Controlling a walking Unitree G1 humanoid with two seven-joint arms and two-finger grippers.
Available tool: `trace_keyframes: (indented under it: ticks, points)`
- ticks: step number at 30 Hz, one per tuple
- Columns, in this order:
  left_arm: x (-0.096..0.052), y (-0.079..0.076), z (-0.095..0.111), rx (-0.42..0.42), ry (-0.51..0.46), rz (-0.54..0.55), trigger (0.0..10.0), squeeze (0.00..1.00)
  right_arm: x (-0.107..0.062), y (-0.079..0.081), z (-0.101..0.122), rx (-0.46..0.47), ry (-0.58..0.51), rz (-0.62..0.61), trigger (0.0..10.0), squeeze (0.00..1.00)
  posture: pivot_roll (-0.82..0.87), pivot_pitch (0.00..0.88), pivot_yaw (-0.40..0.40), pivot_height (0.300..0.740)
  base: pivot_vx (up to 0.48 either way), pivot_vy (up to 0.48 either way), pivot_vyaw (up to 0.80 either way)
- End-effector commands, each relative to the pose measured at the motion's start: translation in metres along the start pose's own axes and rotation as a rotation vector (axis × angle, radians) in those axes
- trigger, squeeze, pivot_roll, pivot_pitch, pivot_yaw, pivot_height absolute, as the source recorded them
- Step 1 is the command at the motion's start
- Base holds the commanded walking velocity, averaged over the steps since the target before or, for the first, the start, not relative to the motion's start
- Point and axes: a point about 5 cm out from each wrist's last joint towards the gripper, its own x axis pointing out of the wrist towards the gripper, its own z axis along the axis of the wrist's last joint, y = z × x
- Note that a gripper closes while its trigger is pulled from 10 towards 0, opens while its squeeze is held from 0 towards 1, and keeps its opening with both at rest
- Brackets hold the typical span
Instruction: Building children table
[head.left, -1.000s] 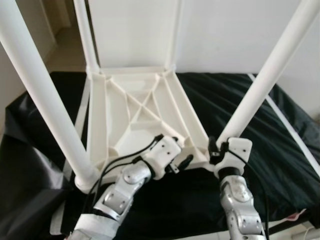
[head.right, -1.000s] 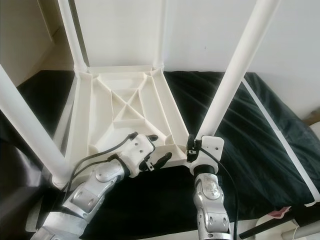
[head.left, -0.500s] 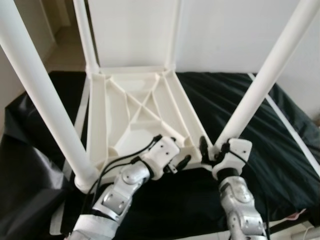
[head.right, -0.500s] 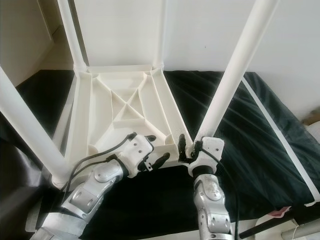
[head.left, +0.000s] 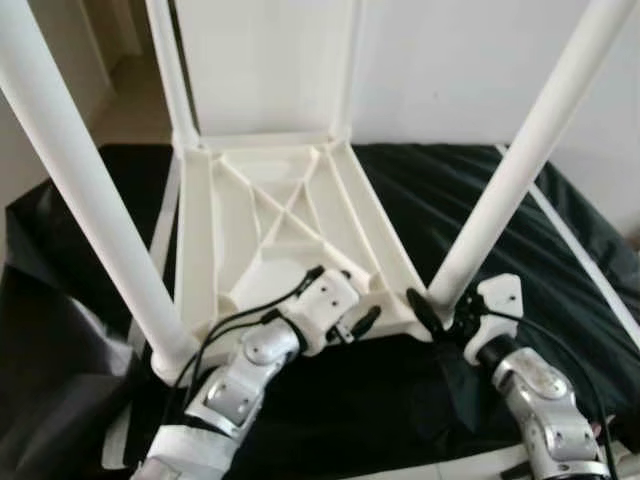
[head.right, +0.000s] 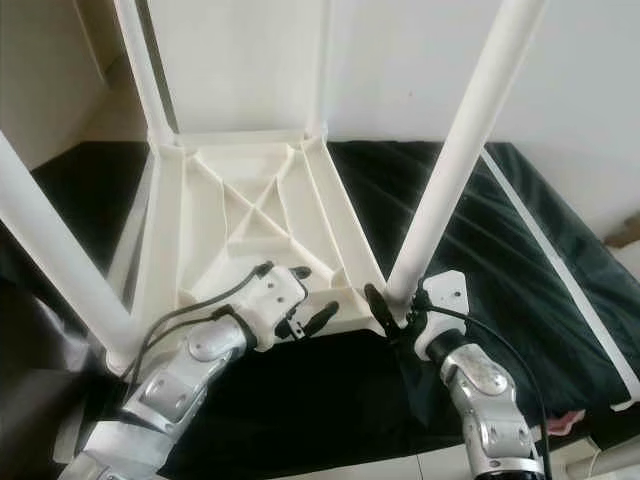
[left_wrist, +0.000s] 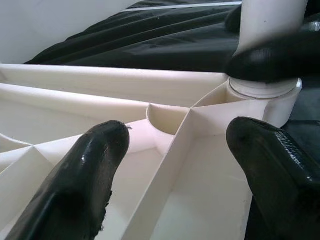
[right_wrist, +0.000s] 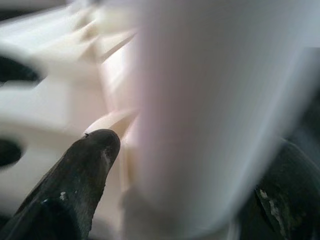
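A white plastic children's table (head.left: 280, 225) lies upside down on a black sheet (head.left: 520, 240), its ribbed underside facing up and four white legs rising from its corners. Taking the table as landmark, the near right leg (head.left: 505, 175) stands in the corner socket closest to the robot's right arm, and the near left leg (head.left: 85, 195) stands in the corner on the robot's left. The right gripper (head.right: 395, 310) sits at the base of the near right leg, one black finger on each side of the tube; its fingertips press close against the tube, so it is clamped around that leg. The left gripper (head.left: 350, 325) rests at the table's near edge, just beside that same corner, its fingers (left_wrist: 95, 165) spread wide over the ribs and holding nothing.
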Motion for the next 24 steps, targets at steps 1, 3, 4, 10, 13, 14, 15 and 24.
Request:
trace_keyframes:
  ticks: [1,3,4,10,13,14,15,24]
  points:
    - [0.003,0.000,0.001,0.012,-0.002,-0.016,10.0,0.00,0.004,-0.001,-0.003,-0.042,0.029,0.059,10.0,0.00,0.00,0.000,-0.030,0.740,0.000,0.000,0.00]
    - [0.003,0.000,0.002,0.014,-0.005,-0.017,10.0,0.00,0.007,-0.002,-0.003,-0.059,0.034,0.075,10.0,0.00,0.00,0.000,-0.030,0.740,0.000,0.000,0.00]
    - [0.003,0.000,0.002,0.014,-0.005,-0.017,10.0,0.00,0.007,-0.002,-0.003,-0.059,0.034,0.075,10.0,0.00,0.00,0.000,-0.030,0.740,0.000,0.000,0.00]
    - [0.004,0.002,0.004,0.025,-0.006,-0.018,10.0,0.00,0.010,0.002,-0.005,-0.081,0.043,0.138,0.0,0.00,0.01,0.000,-0.019,0.740,0.000,0.000,0.00]
    - [0.003,0.003,0.004,0.025,-0.006,-0.017,10.0,0.00,0.008,0.003,-0.011,-0.080,0.057,0.163,0.0,0.00,0.01,0.000,-0.013,0.740,0.000,0.000,0.00]
    - [0.003,0.003,0.004,0.025,-0.006,-0.017,10.0,0.00,0.008,0.003,-0.011,-0.080,0.057,0.163,0.0,0.00,0.01,0.000,-0.013,0.740,0.000,0.000,0.00]
    - [0.004,0.004,0.004,0.026,-0.005,-0.017,10.0,0.00,0.005,0.005,-0.015,-0.071,0.068,0.177,0.0,0.00,0.00,0.000,0.000,0.740,0.000,0.000,0.00]
    - [0.005,0.004,0.004,0.027,0.000,-0.018,10.0,0.00,0.001,0.012,-0.022,-0.043,0.086,0.112,10.0,0.00,-0.02,0.000,0.009,0.740,0.000,0.000,0.00]
